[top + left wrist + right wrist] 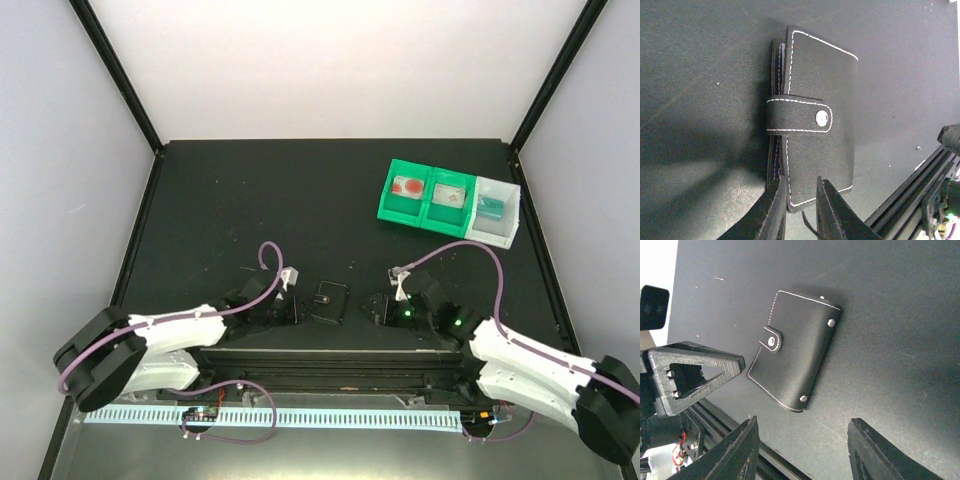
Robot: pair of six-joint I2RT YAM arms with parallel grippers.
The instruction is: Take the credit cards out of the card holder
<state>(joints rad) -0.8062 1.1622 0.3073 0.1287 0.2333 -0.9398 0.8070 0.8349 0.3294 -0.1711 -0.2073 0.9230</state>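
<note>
The card holder [329,301] lies flat and folded on the black table between my two grippers, its snap strap [799,115] fastened over the cover. The credit cards are hidden inside it. My left gripper [801,184] sits at the holder's near corner, jaws a narrow gap apart, and that corner [805,192] shows in the gap. My right gripper [803,422] stands wide open a little short of the card holder [795,355], with only bare table between its fingers. In the top view the left gripper [296,308] and right gripper [372,307] flank the holder.
A green-and-white three-compartment tray [448,222] stands at the back right with small items in it. A black rail [330,360] runs along the near table edge just behind both grippers. The left arm's finger [690,371] shows at the left of the right wrist view.
</note>
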